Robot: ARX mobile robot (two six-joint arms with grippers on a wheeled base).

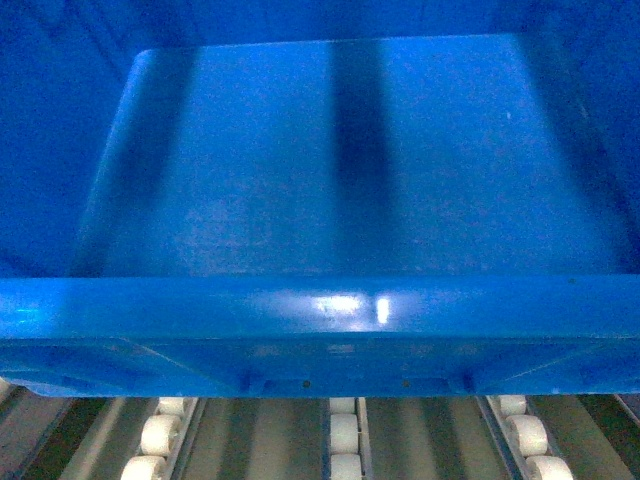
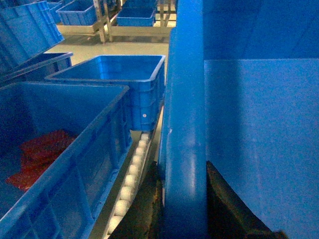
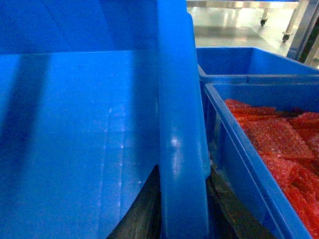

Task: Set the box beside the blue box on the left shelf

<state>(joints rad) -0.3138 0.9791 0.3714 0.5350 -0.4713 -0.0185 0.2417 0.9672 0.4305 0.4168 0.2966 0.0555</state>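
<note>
The box (image 1: 330, 170) fills the head view, open side up, its thick near rim across the lower part. It hangs just over the white rollers of the left shelf (image 1: 343, 435). Neither gripper shows in the head view. In the left wrist view my left gripper (image 2: 183, 165) is shut on the box's left rim (image 2: 184, 99), one dark finger on each side. My right gripper (image 3: 184, 168) is shut the same way on the right rim (image 3: 179, 89). A blue box (image 2: 75, 159) holding red pieces stands close on the left, across a roller rail (image 2: 130, 177).
An empty blue crate (image 2: 127, 82) stands further along the rollers on the left. On the right a blue crate (image 3: 239, 144) with red bubble-like material is almost against the held box, with another blue crate (image 3: 249, 59) behind it. More crates (image 2: 79, 12) and a floor lie beyond.
</note>
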